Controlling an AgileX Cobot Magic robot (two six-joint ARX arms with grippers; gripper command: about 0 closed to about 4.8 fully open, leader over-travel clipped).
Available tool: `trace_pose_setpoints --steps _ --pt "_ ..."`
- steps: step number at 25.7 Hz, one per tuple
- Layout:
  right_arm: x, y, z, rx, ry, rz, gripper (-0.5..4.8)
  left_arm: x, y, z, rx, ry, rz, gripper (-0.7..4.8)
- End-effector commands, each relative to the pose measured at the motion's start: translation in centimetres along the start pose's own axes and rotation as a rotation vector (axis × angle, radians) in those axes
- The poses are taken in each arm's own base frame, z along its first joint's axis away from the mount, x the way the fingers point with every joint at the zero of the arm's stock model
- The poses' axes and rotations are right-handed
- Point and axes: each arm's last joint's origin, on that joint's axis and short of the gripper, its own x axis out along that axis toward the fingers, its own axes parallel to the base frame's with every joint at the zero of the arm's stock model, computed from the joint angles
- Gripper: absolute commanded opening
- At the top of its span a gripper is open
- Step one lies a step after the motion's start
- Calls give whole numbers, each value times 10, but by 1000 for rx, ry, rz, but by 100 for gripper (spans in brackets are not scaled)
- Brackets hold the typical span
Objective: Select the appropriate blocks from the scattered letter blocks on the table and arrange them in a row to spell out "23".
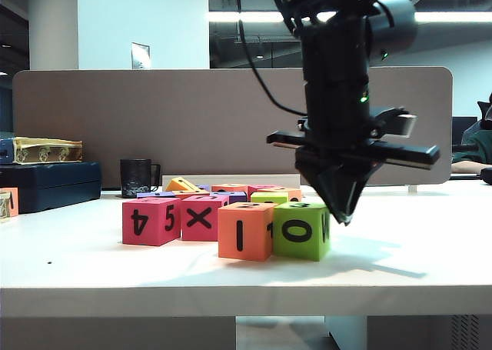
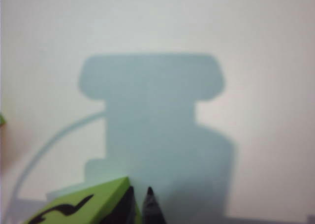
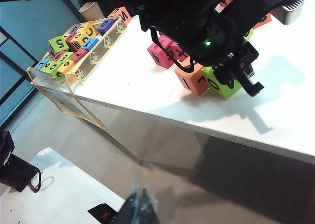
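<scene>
The left gripper [image 1: 340,211], fingers pressed together and holding nothing, touches the right side of the matte lime-green cube [image 1: 301,229], which stands on the plain white table [image 1: 231,277] against the matte orange cube [image 1: 245,231]. The step looks like nudging the row; next, a gentle sideways push. The right gripper [image 3: 139,208] hangs off the table, apparently closed and empty.

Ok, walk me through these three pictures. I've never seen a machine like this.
It is a robot with two arms, each ending in two-fingered jaws. One picture is taken from across the white table; the other two come from cameras on the wrists. On the table lie colored cubes with black characters: pink ones, an orange one and a green one. The left gripper points down right beside the green cube, jaws shut, holding nothing. The right gripper hangs off the table's front edge, looking shut and empty. Its camera also shows a tray of more cubes.
</scene>
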Motion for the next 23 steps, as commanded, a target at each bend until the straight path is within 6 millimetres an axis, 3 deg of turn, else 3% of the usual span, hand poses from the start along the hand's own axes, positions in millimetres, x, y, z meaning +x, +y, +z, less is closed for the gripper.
trace_pose_setpoints --steps 1,7,11,18,23 --pt "-1 1 1 -13 -9 7 -1 -1 7 5 -77 -41 37 21" --pt "-1 1 1 -12 -8 8 -1 4 30 7 -164 -36 55 21" --pt "-1 1 1 -13 -9 6 -1 0 33 10 -153 -45 -15 21" --pt "-1 1 1 -44 -9 4 -1 -35 26 19 -18 -160 -64 21" --pt "-1 1 1 -44 -10 4 -1 -67 45 16 -29 -172 59 21"
